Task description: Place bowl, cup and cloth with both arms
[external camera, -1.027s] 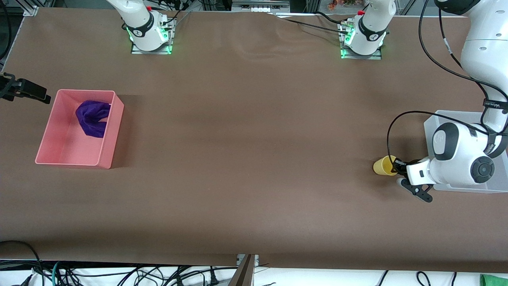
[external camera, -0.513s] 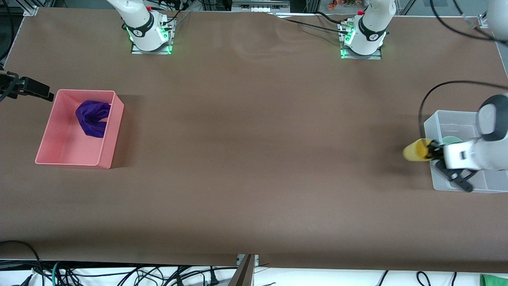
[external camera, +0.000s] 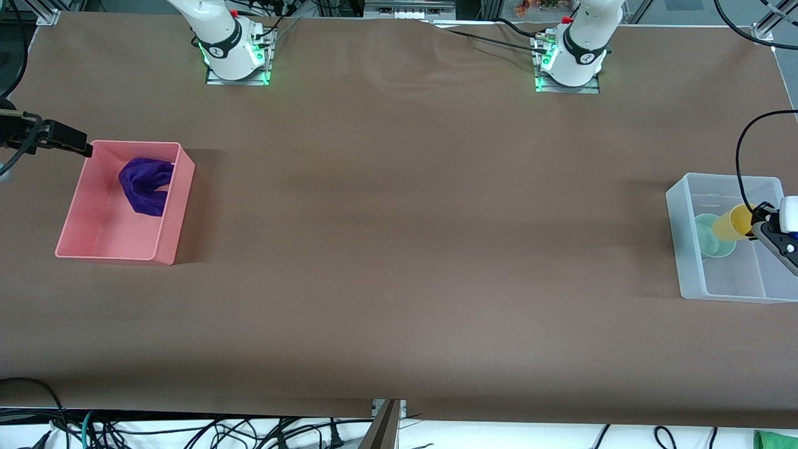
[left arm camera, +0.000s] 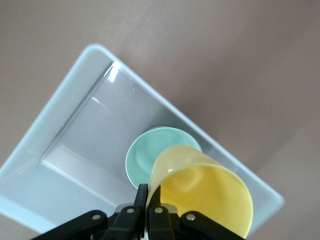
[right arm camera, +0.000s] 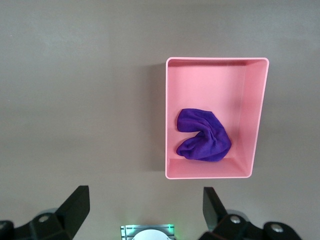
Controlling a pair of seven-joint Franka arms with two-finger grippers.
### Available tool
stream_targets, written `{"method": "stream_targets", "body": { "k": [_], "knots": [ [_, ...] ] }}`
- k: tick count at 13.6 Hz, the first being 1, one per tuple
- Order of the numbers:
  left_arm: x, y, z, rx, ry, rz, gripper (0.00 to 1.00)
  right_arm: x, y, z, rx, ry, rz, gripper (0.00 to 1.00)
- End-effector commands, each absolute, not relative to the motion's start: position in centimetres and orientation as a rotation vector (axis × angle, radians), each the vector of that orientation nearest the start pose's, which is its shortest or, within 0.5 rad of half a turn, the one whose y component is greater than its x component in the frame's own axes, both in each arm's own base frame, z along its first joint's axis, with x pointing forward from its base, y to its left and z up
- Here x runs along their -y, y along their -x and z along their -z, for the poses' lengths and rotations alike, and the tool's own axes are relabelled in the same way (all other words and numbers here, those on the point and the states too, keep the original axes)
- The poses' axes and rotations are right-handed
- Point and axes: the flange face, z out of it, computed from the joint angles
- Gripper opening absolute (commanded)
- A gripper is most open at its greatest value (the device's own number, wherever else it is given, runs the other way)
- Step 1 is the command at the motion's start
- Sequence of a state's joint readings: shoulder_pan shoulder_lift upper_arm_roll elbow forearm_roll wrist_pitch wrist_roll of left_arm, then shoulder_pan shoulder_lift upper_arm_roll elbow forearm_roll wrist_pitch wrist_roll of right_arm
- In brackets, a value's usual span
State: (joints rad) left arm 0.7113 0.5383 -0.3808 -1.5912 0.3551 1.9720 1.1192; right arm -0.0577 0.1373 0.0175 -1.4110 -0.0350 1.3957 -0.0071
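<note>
My left gripper point(external camera: 755, 226) is shut on the rim of the yellow cup point(external camera: 730, 223) and holds it tilted over the clear bin point(external camera: 679, 237), just above the mint-green bowl point(external camera: 709, 237) that sits in the bin. In the left wrist view the gripper point(left arm camera: 148, 194) pinches the wall of the cup point(left arm camera: 210, 195), with the bowl point(left arm camera: 145, 155) below. The purple cloth point(external camera: 146, 184) lies crumpled in the pink bin point(external camera: 176, 212). My right gripper point(external camera: 75, 144) is open and empty, up in the air by the pink bin's corner. It also shows in the right wrist view point(right arm camera: 144, 196), with the cloth point(right arm camera: 205, 140) below.
The pink bin point(right arm camera: 215, 60) stands toward the right arm's end of the brown table, the clear bin point(left arm camera: 65, 85) toward the left arm's end. The two arm bases point(external camera: 235, 53) point(external camera: 570, 59) stand along the table's edge farthest from the front camera.
My left gripper has carried the yellow cup from the table beside the clear bin to over the bin, above the bowl. My right gripper has shifted slightly toward the pink bin.
</note>
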Motion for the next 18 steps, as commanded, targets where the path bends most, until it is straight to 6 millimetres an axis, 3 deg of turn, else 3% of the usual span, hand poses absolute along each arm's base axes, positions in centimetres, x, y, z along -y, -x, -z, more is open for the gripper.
{"method": "stream_targets", "body": {
  "k": [1, 2, 4, 7, 12, 14, 18],
  "knots": [
    [-26.9, -60.9, -30.7, -1.413, 2.79, -0.255, 0.75, 2.7, -57.5, -60.9, -0.039, 3.154, -0.241, 1.0],
    [-26.7, -60.7, -30.7, -1.431, 2.789, -0.273, 1.0, 2.7, -57.5, -61.0, -0.039, 3.155, -0.239, 1.0],
    [-25.8, -60.5, -32.2, -1.469, 2.798, -0.359, 1.0, 2.7, -57.5, -61.0, -0.039, 3.155, -0.239, 1.0],
    [-22.1, -61.5, -37.0, -1.486, 2.765, -0.349, 1.0, 2.7, -57.6, -60.7, -0.039, 3.154, -0.246, 1.0],
    [-12.3, -64.1, -45.1, -1.338, 2.837, -0.285, 1.0, 2.7, -57.7, -60.8, -0.041, 3.153, -0.241, 1.0],
    [-8.4, -64.4, -46.7, -1.264, 2.871, -0.267, 1.0, 2.7, -57.7, -60.8, -0.038, 3.153, -0.241, 1.0],
    [-0.7, -63.2, -49.3, -0.898, 2.986, -0.301, 1.0, 2.9, -57.7, -60.8, -0.043, 3.154, -0.241, 1.0]
  ]
}}
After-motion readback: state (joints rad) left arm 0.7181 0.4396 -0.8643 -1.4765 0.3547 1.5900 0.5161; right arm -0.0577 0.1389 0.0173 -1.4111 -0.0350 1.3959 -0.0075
